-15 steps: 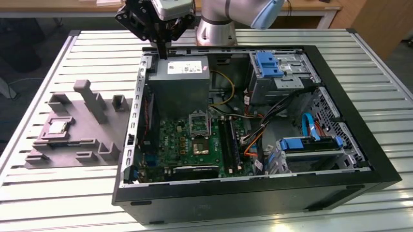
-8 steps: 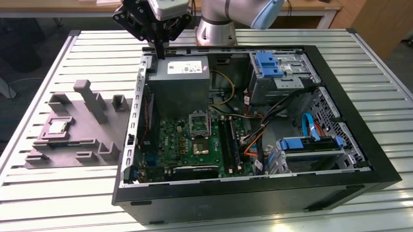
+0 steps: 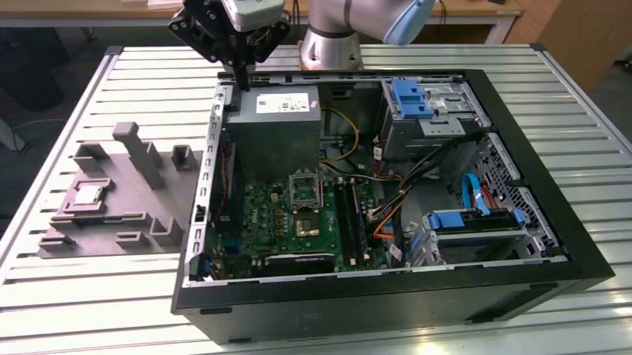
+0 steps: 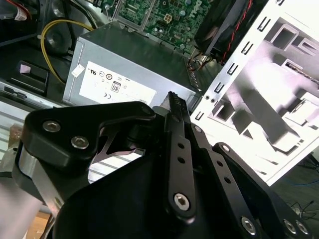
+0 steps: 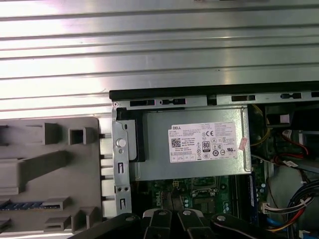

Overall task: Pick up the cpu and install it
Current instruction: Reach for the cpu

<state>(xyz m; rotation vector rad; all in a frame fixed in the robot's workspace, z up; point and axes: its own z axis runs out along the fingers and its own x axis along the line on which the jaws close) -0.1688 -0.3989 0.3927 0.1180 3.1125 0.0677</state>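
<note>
Over the far rim of the case (image 3: 395, 299), at the corner beside the power supply (image 3: 277, 126), hangs the gripper (image 3: 240, 80), pointing straight down. In the second wrist view its fingers (image 4: 177, 112) are pressed together. I can make out no gap and nothing is held between them. The exterior view agrees, showing them as one narrow dark blade.

The cpu (image 3: 87, 194) is outside the case. It lies flat in a square recess of the grey tray (image 3: 99, 240), which sits on the slatted table (image 3: 79, 303) toward the exterior view's left. From the fingertips, in that view, it lies between 7 and 8 o'clock and well apart. The case's side wall and the tray's upright posts stand between the two. The chip is square, so it has no long axis to line up with. Its edges look roughly in line with the tray's.

The socket (image 3: 304, 188) lies at about 5 o'clock from the gripper, past the power supply on the green board. Its frame runs roughly 12 to 6, and its centre is dark, with no chip seated as far as I can tell.

By my reading the pick has not begun. The chip rests untouched in its recess, and the gripper is nearer to the socket than to the cpu.
</note>
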